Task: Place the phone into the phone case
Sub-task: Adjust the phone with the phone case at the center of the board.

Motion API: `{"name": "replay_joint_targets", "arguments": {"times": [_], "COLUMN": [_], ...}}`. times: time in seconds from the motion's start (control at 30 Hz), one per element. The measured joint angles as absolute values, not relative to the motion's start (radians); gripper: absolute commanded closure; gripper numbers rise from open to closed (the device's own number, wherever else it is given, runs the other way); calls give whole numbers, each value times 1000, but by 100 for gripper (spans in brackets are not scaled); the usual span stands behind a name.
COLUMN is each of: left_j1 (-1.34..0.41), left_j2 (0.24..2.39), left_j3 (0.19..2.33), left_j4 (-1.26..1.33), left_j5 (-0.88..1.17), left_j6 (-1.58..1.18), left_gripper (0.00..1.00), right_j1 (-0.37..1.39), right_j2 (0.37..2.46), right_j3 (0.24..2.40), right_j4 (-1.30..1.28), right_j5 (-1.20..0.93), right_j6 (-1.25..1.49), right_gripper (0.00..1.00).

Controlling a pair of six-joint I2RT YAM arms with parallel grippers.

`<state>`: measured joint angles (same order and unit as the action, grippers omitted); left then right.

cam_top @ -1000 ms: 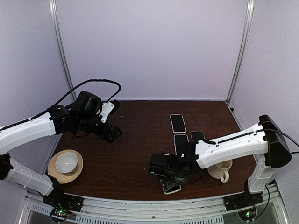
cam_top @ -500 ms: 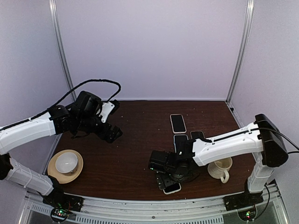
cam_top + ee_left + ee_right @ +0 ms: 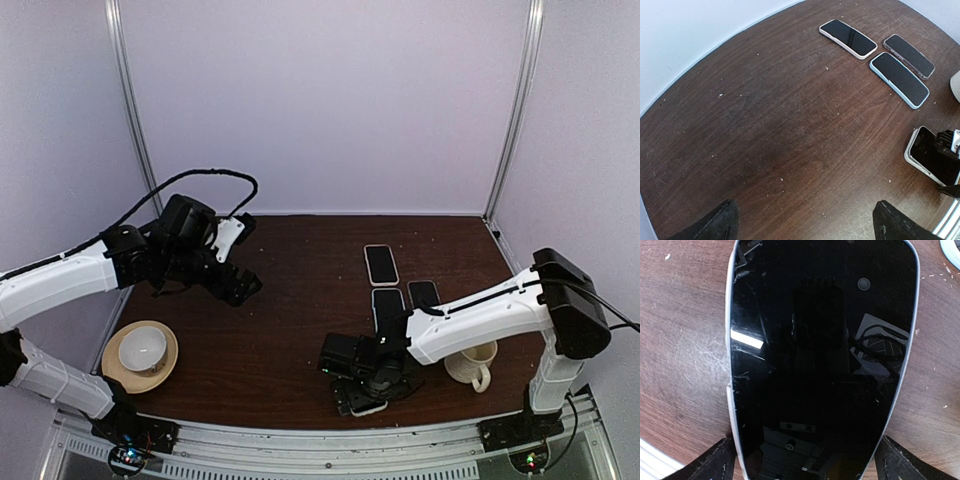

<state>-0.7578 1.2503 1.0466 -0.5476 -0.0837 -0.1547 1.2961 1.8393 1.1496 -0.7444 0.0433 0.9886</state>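
Note:
The phone (image 3: 822,355) lies flat with its black screen up near the table's front edge, also seen as the phone (image 3: 364,405) from above. A thin white rim, the phone case (image 3: 730,390), frames it; how deep the phone sits in it I cannot tell. My right gripper (image 3: 805,462) hangs low over the phone's near end, open, one fingertip (image 3: 715,460) on each side and clear of the rim. My left gripper (image 3: 807,225) hovers open over bare wood at the table's left rear, holding nothing.
Three other cased phones lie at the back right: white-rimmed (image 3: 848,38), blue-rimmed (image 3: 899,80) and clear-rimmed (image 3: 909,56). A cream mug (image 3: 472,363) stands partly under my right arm. A cup on a saucer (image 3: 141,350) sits front left.
My right gripper has opened wide and slid slightly toward the front edge over the phone. The left arm has not moved.

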Motion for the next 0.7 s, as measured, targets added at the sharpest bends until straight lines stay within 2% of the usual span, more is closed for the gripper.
{"name": "replay_joint_targets", "arguments": {"times": [0.57,0.7], "left_j1": [-758,-758], "left_j2": [1248,1248], "left_j3": [1043,1042], "left_j4": [-548,-548], "left_j5": [-74,-74], "left_j6": [-155,-154], "left_gripper": [3,2], "right_j1": [1296,1304], "right_j2": [1906,1913], "right_j3": [1248,1258], "right_j4": [-814,-825], "right_j5": [49,49], "right_j6": [1003,1006], "right_gripper": [1,11]}}
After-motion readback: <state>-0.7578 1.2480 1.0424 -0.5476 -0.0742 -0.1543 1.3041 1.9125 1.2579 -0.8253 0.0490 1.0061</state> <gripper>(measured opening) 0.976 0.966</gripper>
